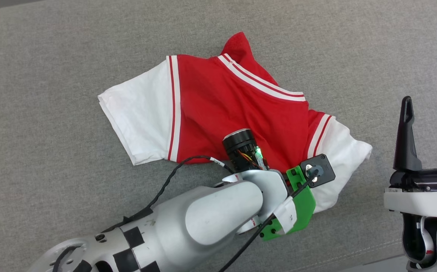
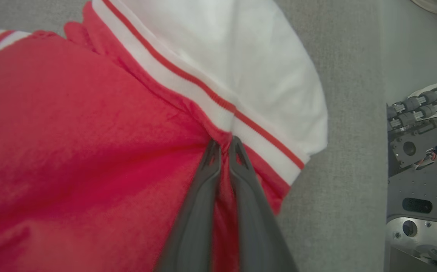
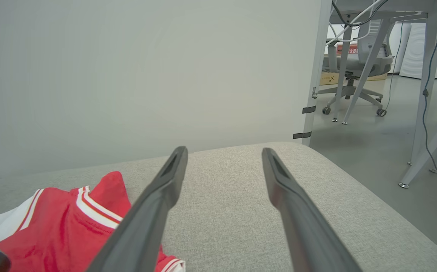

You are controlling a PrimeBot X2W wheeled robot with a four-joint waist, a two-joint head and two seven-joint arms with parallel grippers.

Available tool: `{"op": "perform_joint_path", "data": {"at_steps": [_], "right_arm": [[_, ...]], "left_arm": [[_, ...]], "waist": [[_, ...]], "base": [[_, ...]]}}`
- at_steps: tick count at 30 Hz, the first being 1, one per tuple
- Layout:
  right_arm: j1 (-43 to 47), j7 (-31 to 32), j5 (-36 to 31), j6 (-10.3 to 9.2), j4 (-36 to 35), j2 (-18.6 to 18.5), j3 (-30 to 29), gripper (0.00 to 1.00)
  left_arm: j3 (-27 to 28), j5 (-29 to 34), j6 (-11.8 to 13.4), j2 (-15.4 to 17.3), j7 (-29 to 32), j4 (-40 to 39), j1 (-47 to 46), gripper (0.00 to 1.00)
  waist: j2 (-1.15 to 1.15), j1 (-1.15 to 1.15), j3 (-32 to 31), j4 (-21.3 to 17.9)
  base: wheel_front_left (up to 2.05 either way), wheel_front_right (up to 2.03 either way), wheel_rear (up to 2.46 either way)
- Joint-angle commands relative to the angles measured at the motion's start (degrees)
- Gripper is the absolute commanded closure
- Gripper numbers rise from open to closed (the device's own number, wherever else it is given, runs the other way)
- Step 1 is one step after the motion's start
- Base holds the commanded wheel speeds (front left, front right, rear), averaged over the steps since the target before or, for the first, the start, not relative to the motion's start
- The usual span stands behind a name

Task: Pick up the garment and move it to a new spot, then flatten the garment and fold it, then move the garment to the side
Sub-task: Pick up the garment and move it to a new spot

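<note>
Red jersey T-shirt with white short sleeves and red-and-white striped trim [image 1: 222, 102] lies rumpled near the middle of the grey woven fabric cushion [image 1: 52, 151]. It is not flat: 1 white sleeve is spread to the left, the other is bunched at lower right, and a red corner pokes up at the far side. The pale left forearm [image 1: 210, 211] reaches over the shirt's near edge. In the left wrist view the left gripper [image 2: 224, 145] has its 2 dark fingers pinched nearly together on a pucker of red cloth, right at the striped seam where the white sleeve joins the body, so it is holding the shirt [image 2: 71, 132]. Cannot tell if the cloth is off the cushion yet. The right gripper [image 1: 425, 102] stands well apart to the right of the shirt with its jaws wide and nothing between them. The right wrist view has its fingers spread [image 3: 224, 151] over bare cushion, with the shirt [image 3: 59, 219] off to the lower left. Progress, judged: very early. The grasp for the pick-up looks made, and nothing else does. Left to do: carry it to the new spot, flatten it, fold it and move it to the side. Flattening likely needs both grippers.
</note>
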Motion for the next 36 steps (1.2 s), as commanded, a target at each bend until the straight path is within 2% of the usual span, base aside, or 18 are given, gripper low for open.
{"op": "perform_joint_path", "data": {"at_steps": [1, 3, 5, 9, 13, 15, 20, 25, 31, 34, 36], "right_arm": [[-1.01, -0.27, 0.32, -0.04, 0.17, 0.14, 0.06, 0.0], [-0.93, -0.27, 0.23, -0.04, 0.33, 0.14, -0.22, 0.0], [-0.62, -0.27, 0.05, -0.04, 0.5, 0.14, -0.56, 0.0], [0.68, -0.27, -0.57, -0.04, 0.97, 0.14, -0.96, 0.0], [2.64, -0.27, -1.34, -0.04, 1.16, 0.14, -1.21, 0.0], [3.66, -0.27, -1.57, -0.04, 1.3, 0.15, -1.27, 0.0], [6.37, -0.27, -2.18, -0.04, 1.72, 0.15, -1.01, 0.0], [8.43, -0.27, -2.39, -0.04, 2.05, 0.15, -1.31, 0.0], [10.16, -0.27, -2.54, -0.04, 2.61, 0.15, -1.5, 0.0], [10.73, -0.27, -2.59, -0.04, 2.88, 0.15, -1.51, 0.0], [11.09, -0.27, -2.55, -0.04, 3.13, 0.15, -1.32, 0.0]], "left_arm": [[0.02, 0.39, -0.18, 0.39, -0.09, 0.29, 1.32, 1.0], [0.02, 1.05, -0.18, 0.54, -1.96, 1.1, 0.83, 1.0], [0.02, 2.74, -0.18, 0.4, -5.71, 2.25, -0.33, 0.0], [0.01, 2.8, -0.18, -0.66, -15.29, 5.21, -2.09, 0.0], [1.48, 0.17, -0.07, -1.39, -25.64, 8.64, -3.24, 0.0], [3.24, 0.22, 1.36, -1.54, -30.4, 10.36, -3.29, 0.0], [7.86, 0.07, 7.11, -0.33, -39.37, 12.67, -1.72, 0.0], [14.17, -0.33, 13.94, 3.26, -41.84, 11.01, 2.36, 0.0], [25.45, 5.4, 23.23, 9.46, -41.97, -0.07, 11.87, 0.0], [30.63, 8.12, 26.32, 11.19, -41.98, -5.03, 17.38, 0.0], [34.03, 9.68, 27.52, 12.02, -41.98, -7.97, 21.34, 0.0]], "waist": [[0.0, 0.0, 0.41, -0.17], [0.0, 0.0, 0.23, 0.19], [0.0, 0.0, -0.38, 0.74], [0.0, 0.0, -3.05, 2.29], [0.0, 0.0, -6.43, 4.11], [0.0, 0.0, -8.12, 4.97], [0.0, 0.0, -12.13, 7.24], [0.0, 0.0, -14.6, 9.48], [0.0, 0.0, -16.37, 12.03], [0.0, 0.0, -17.2, 12.99], [0.0, 0.0, -17.91, 13.52]], "base": [[0.0, 0.0, 0.0], [0.0, 0.0, 0.0], [0.0, 0.0, 0.0], [0.0, 0.0, 0.0], [0.0, 0.0, 0.0], [0.0, 0.0, 0.0], [0.0, 0.0, 0.0], [0.0, 0.0, 0.0], [0.0, 0.0, 0.0], [0.0, 0.0, 0.0], [0.0, 0.0, 0.0]]}}
